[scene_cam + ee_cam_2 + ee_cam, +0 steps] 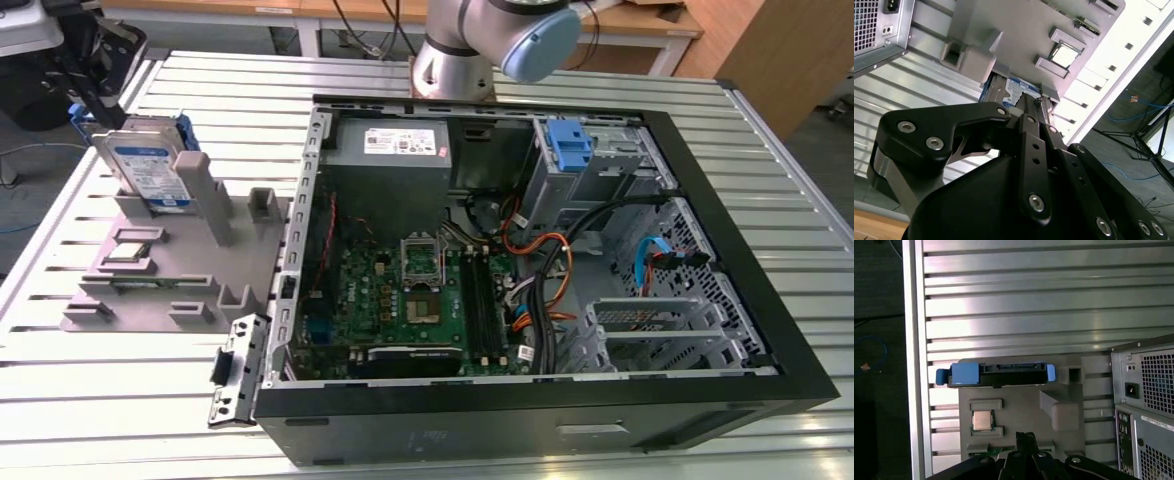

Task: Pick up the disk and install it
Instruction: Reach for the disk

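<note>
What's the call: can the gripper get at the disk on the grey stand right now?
Likely yes. The disk stands on edge in the stand, its top edge bare, and the gripper hangs close by with nothing between; its jaws look shut.

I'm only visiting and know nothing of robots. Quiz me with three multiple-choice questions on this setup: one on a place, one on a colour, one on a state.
1. Where is the disk?
A) on the floor
B) in the grey holder
C) in a drawer

2. What colour are the disk's rails?
A) blue
B) red
C) yellow

3. The computer case is:
A) closed
B) wrapped
C) open

Answers: B, the disk stands upright in the holder at the exterior view's left of the case; A, blue plastic edges the disk; C, the case's inside lies bare.
</note>
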Motion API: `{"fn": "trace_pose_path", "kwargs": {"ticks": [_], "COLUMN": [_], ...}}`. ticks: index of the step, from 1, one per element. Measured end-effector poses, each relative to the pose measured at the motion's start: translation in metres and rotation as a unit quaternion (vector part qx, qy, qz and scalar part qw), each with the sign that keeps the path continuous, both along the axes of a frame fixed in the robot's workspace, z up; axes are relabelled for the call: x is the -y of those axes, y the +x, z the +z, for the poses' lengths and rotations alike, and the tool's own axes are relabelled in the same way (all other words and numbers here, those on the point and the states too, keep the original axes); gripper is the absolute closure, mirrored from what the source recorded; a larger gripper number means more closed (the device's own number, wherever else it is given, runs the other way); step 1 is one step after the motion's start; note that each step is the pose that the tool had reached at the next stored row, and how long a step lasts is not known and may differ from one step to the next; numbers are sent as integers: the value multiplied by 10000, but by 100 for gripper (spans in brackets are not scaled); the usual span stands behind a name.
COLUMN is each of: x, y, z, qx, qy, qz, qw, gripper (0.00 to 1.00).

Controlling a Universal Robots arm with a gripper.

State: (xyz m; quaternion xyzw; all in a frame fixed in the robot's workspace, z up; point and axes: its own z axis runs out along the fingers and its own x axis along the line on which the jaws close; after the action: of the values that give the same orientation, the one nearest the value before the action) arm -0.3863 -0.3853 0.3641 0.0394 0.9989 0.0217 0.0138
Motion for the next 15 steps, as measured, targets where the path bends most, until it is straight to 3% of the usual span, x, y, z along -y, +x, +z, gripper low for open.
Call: {"fn": "trace_pose_path", "kwargs": {"ticks": [6,15], "x": [-108,-306], "y": [-59,-139], "z": [-51,-128], "qx": [1,1], "qy": [1,1], "qz": [-6,-16], "qw": [10000,10000], "gripper": [90,90]}}
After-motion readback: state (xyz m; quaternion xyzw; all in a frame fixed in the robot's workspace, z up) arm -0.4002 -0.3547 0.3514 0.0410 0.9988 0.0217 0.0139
